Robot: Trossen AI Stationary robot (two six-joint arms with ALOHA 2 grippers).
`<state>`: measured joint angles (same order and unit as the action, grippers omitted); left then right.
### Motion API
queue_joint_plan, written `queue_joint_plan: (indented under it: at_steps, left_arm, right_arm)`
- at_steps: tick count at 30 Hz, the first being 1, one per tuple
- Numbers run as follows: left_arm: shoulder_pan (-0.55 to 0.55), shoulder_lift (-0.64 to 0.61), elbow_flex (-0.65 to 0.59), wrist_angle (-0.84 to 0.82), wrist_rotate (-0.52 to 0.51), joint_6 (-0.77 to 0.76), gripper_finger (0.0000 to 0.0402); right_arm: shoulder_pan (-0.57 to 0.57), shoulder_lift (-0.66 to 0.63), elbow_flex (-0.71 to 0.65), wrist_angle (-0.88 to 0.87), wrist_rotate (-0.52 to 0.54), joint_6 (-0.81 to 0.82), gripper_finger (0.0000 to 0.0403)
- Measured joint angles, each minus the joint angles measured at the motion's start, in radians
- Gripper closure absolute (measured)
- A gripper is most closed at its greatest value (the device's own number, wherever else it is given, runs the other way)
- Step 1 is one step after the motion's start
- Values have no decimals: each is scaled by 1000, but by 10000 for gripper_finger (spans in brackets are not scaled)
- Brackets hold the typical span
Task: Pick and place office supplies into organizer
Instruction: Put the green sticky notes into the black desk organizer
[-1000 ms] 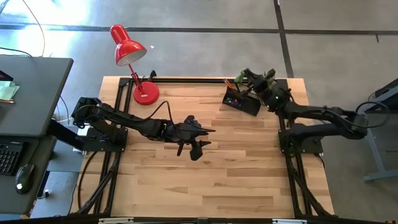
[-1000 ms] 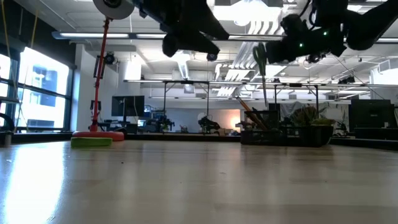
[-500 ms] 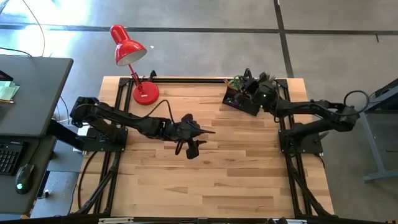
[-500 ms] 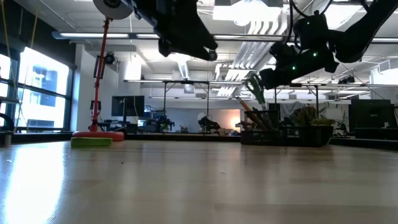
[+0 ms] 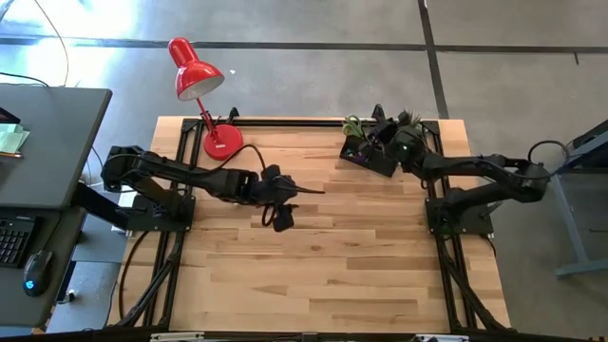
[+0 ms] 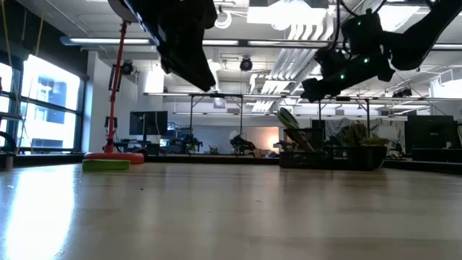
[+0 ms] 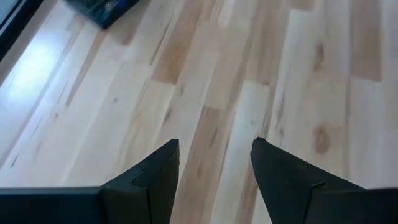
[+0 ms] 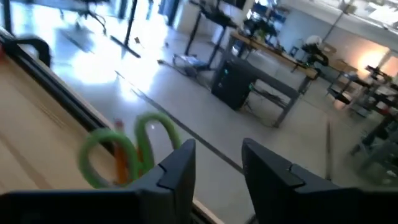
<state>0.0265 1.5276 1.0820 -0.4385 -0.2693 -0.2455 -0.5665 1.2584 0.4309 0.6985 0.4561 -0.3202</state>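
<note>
At the surface's far right corner, the scissors [image 5: 353,126] are being released into the organizer [image 5: 370,154] by the spread right claw [image 5: 384,135]; withdrawal is called for next.

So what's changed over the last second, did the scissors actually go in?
Yes. The right gripper lowered the green-handled scissors to the organizer and opened; they now stand tilted in it, free of the fingers. The left gripper, open and empty, drew back toward its base. Lamp, sticky-note block and plant are unmoved.
</note>
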Motion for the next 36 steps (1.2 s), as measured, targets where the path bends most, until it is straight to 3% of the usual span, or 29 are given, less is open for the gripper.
queue_joint_plan:
  at_steps: [4, 10, 16, 19, 24, 30, 36]
  left_arm:
    - [0, -6, 0, -7, -3, -47, 218]
    - [0, -5, 0, -22, 72, -151, 218]
    - [0, -5, 0, -45, 74, -134, 218]
    - [0, -5, 0, -44, 71, -81, 218]
    - [0, -5, 0, -65, 51, -72, 218]
    - [0, -5, -10, -348, -65, -212, 218]
    - [0, -3, -51, -491, -161, -299, 218]
  right_arm:
    - [61, -78, 0, -7, -133, 36, 280]
    - [155, -162, 0, -149, -535, 204, 279]
    - [228, -127, 0, -202, -702, 199, 279]
    - [257, -113, 0, -188, -722, 151, 279]
    - [294, -105, 0, -155, -658, 105, 279]
    - [301, -105, 0, -164, -638, 110, 279]
    - [301, -105, 0, -172, -614, 110, 279]
